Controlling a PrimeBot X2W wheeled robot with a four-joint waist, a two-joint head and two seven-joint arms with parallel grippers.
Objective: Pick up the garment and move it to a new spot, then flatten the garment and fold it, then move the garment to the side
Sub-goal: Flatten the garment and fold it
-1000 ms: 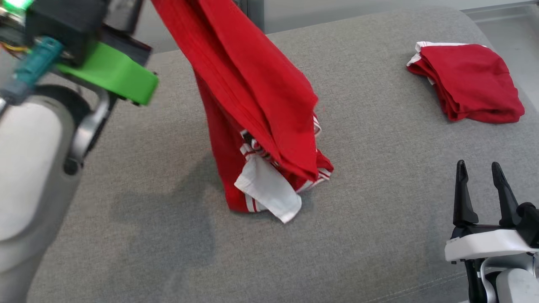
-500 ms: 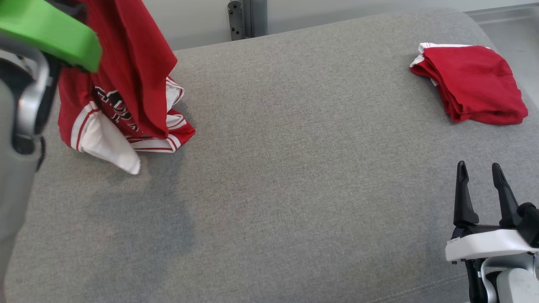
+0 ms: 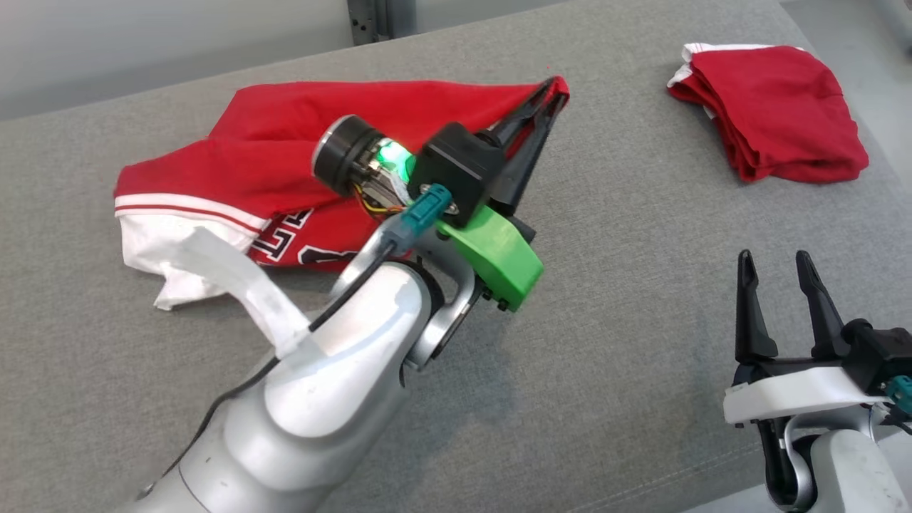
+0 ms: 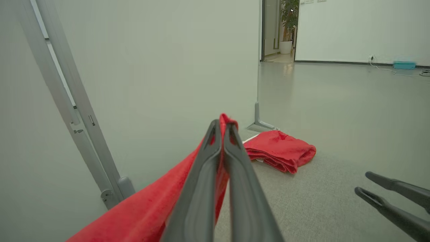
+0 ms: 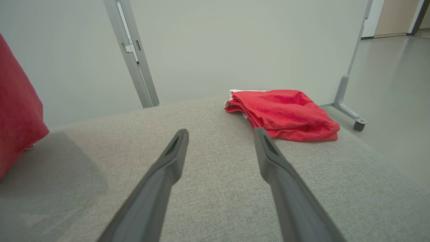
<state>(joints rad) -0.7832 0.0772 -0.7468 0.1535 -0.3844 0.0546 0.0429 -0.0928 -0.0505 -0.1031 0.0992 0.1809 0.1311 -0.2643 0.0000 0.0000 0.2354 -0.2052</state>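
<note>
The garment, a red jersey with white, red-striped sleeves, lies stretched across the back left of the grey cushion. My left gripper is shut on one red corner of it, pulled out to the right and held a little above the surface. In the left wrist view the two fingers press together on that red edge, and the cloth trails down to the lower left. My right gripper stands open at the lower right with nothing between its fingers; in the right wrist view it points over bare cushion.
A second red-and-white bundle lies folded at the back right of the cushion, also seen as a bundle ahead of the right gripper. A grey partition post and wall stand behind the cushion's far edge.
The left arm has swung down and rightward, laying the hanging garment out along the back left. The head camera has shifted slightly. The right gripper has stayed put.
</note>
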